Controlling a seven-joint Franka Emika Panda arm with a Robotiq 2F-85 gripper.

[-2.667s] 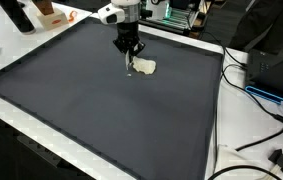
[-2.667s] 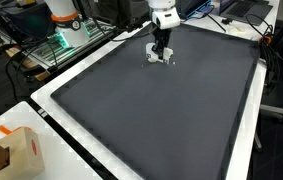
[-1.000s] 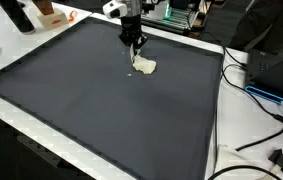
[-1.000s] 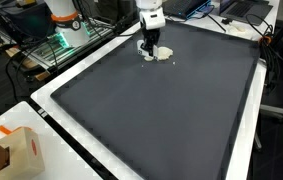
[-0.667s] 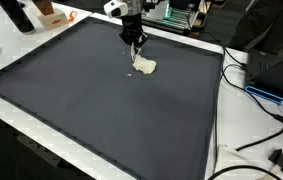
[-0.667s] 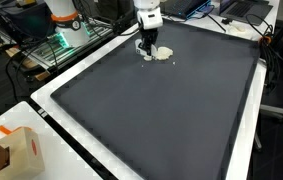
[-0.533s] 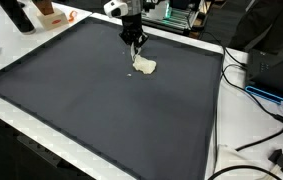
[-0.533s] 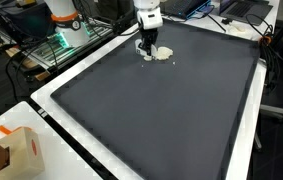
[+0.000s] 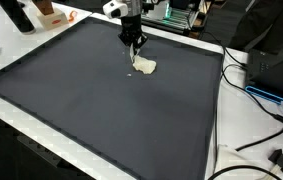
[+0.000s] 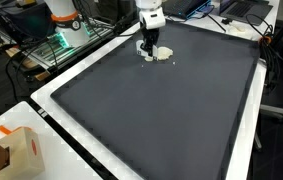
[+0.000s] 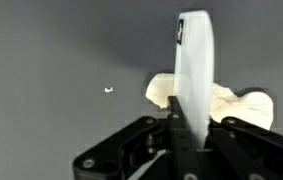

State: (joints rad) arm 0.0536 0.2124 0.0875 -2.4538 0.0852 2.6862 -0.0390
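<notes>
Clamping a flat white scraper (image 11: 194, 70) in the gripper (image 11: 186, 138), with the dark fingers (image 11: 131, 150) closed firmly on its near end. Letting the rest of it stand out well past the fingertips, with a small dark mark near the far tip.

Hanging above the far part of the dark grey mat (image 9: 101, 110) in both exterior views, clear of the surface. Still stooping low over the mat, and having drawn slightly back toward the mat's far edge (image 10: 152, 46). Holding almost still over the last half second, with hardly any drift to make out.

Carrying the scraper along with it, so keeping the scraper down by the mat and pointing down from the jaws. Judging the grasp secure, given no sign of slipping or tilting in the wrist view.

Leaving a crumpled cream lump (image 11: 236, 103) on the mat right at the scraper, showing on both sides of it. Not managing to tell its material: perhaps putty, perhaps wadded cloth. Reading the lump as seemingly touching the scraper, though partly hidden behind it in the wrist view.

Leaving also a tiny pale speck (image 11: 108, 90) on the mat, off to one side of the fingers and close below the gripper in an exterior view (image 9: 132, 72).
</notes>
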